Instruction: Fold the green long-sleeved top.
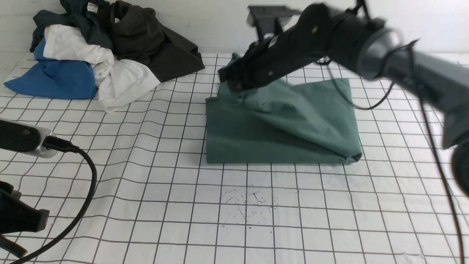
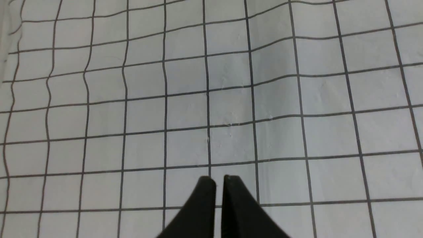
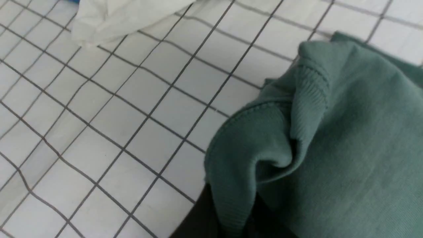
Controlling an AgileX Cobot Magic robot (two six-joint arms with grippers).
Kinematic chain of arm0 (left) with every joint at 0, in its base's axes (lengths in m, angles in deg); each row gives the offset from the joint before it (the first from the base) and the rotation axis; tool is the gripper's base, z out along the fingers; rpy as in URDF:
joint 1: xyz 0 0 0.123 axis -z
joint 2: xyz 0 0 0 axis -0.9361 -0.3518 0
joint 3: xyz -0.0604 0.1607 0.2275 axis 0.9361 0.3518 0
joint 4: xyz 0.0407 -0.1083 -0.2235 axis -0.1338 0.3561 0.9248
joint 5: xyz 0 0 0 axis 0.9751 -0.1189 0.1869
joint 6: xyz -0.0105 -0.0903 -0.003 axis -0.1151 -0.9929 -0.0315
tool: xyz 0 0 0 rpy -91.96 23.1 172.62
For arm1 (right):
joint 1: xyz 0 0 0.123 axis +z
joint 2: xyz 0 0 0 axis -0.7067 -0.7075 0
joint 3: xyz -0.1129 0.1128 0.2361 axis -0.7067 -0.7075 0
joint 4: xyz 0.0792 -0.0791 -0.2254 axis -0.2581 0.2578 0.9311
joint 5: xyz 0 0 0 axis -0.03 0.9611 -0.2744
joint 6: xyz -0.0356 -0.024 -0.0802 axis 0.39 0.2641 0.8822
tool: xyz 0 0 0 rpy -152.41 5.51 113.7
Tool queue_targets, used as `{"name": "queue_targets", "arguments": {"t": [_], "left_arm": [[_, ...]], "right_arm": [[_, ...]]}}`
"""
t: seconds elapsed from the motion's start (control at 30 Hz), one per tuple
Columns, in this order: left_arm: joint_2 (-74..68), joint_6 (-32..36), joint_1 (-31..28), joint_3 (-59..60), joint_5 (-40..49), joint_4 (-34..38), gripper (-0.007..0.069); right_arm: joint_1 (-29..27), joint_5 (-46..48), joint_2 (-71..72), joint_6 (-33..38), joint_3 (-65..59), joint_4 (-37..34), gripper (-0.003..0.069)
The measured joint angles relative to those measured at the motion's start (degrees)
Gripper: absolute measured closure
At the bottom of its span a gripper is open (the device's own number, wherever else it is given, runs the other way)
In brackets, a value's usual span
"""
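Observation:
The green long-sleeved top point(image 1: 282, 124) lies folded into a rough rectangle on the gridded table, right of centre, with a loose upper layer rising toward its far left corner. There my right gripper point(image 1: 229, 82) is shut on that corner. In the right wrist view a ribbed edge of the top point(image 3: 347, 148) is pinched between the dark fingers of the right gripper point(image 3: 231, 215). My left gripper point(image 2: 219, 180) hangs shut and empty over bare gridded cloth, well away from the top. Part of the left arm point(image 1: 22, 139) shows at the near left edge.
A heap of clothes sits at the back left: a blue garment point(image 1: 55, 79), a white one point(image 1: 110, 77) and a dark olive-black one point(image 1: 154, 47). The white garment's edge point(image 3: 125, 16) shows in the right wrist view. Ink specks point(image 1: 249, 205) mark the cloth in front.

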Motion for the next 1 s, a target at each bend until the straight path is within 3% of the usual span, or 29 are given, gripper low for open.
{"name": "queue_targets", "arguments": {"t": [0.03, 0.27, 0.43, 0.57, 0.7, 0.73, 0.77, 0.8, 0.87, 1.0], "left_arm": [[0.0, -0.1, 0.0, 0.0, 0.0, 0.0, 0.0609], [0.0, -0.5, 0.0, 0.1, 0.0, 1.0, 0.0609], [0.0, -0.5, 0.0, 0.1, 0.0, 1.6, 0.0609], [0.0, -0.5, 0.0, 0.1, 0.0, 2.5, 0.0609], [0.0, -0.5, 0.0, 0.1, -0.4, 4.3, 0.0609], [0.0, -0.5, 0.0, 0.1, -0.6, 4.5, 0.0609], [0.0, -0.3, 0.0, 0.1, -1.2, 5.0, 0.0609], [0.0, -0.3, 0.0, 0.1, -1.2, 5.0, 0.0609], [0.6, 0.0, 0.0, 0.1, -1.5, 5.1, 0.0609], [6.2, 0.2, 0.0, 0.3, -4.3, 5.1, 0.0609]], "right_arm": [[0.1, -0.3, -0.3, 0.0, 0.0, -0.2, 0.0617], [-0.2, -3.4, -2.0, 0.3, 1.5, -2.6, 0.0368], [-0.4, -1.3, -0.1, 0.4, 5.1, -2.6, 0.0316], [-0.4, 1.1, -0.7, 0.1, 5.4, -1.2, 0.0369], [0.5, 6.0, -5.6, -1.4, 5.4, -1.0, 0.051], [0.6, 6.5, -5.9, -1.4, 5.4, -1.0, 0.0518], [1.6, 7.8, -8.4, -0.5, 5.2, -0.9, 0.0583], [1.7, 8.0, -8.7, -0.5, 5.2, -0.9, 0.0583], [2.8, 8.5, -10.0, 1.3, 5.4, -0.6, 0.0651], [3.0, 13.4, -6.8, 2.6, 9.1, 2.4, 0.0671]]}}
